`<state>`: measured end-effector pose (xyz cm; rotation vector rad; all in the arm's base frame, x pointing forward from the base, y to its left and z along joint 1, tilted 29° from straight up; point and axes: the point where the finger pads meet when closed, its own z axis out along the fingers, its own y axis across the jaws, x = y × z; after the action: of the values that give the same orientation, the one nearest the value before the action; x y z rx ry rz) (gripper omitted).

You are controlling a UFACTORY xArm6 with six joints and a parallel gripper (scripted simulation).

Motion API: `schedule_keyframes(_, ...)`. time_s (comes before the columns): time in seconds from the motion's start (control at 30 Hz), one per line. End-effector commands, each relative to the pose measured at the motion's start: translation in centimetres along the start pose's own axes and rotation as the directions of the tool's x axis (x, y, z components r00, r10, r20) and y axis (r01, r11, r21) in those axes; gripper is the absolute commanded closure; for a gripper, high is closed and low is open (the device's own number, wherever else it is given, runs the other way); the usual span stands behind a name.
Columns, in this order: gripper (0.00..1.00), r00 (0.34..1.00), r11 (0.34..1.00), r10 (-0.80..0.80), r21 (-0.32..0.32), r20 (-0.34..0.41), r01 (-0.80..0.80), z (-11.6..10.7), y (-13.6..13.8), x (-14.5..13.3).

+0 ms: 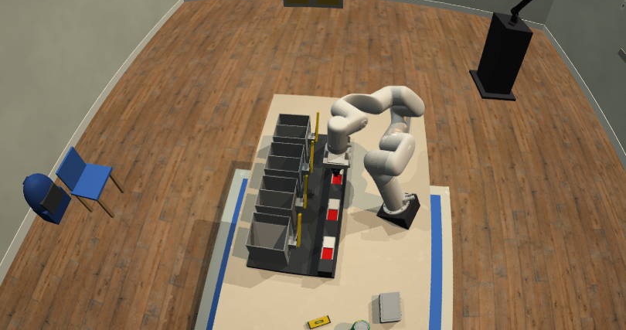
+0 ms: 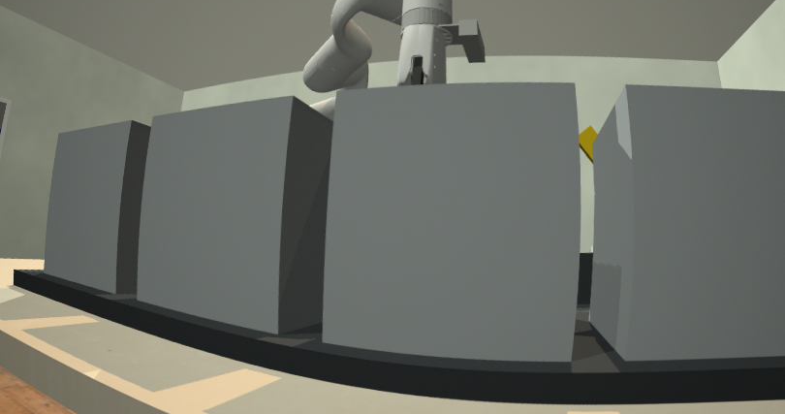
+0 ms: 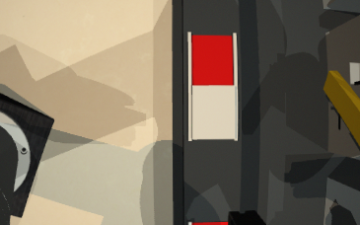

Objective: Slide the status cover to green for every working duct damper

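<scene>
Four grey open-topped dampers stand in a row, the nearest damper (image 1: 267,254) at the front; each has a yellow handle (image 1: 299,229) (image 3: 352,115) on its right side. Three status sliders show red in the top view: the front slider's red window (image 1: 327,253), the second slider's red window (image 1: 332,214) (image 3: 212,59), and the third slider's red window (image 1: 336,179). The second slider's white cover (image 1: 333,203) (image 3: 214,112) sits beside its red. My gripper (image 1: 336,171) (image 3: 246,217) is shut and empty, over the third slider, whose cover it hides. The farthest slider is hidden by my arm.
The dampers and sliders share a dark base (image 1: 280,270) (image 2: 439,381). My arm's black mount (image 1: 408,216) (image 3: 36,133) stands to the right. A grey box (image 1: 389,306), a yellow level (image 1: 318,321) and a green-rimmed can (image 1: 361,325) lie near the front of the table.
</scene>
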<state>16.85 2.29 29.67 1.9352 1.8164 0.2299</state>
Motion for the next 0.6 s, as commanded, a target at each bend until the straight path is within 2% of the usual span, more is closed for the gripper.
schedule_keyframes(0.0, 1.0, 1.0, 1.0, 0.0, 0.005, -0.007, 0.0, 1.2, 0.1, 0.0)
schedule_keyframes(0.23, 1.0, 1.0, 1.0, 0.0, 0.005, -0.007, 0.0, 3.3, 0.0, 0.0)
schedule_keyframes(0.57, 1.0, 1.0, 1.0, 0.0, 0.005, -0.007, 0.0, 4.8, 0.0, 0.1)
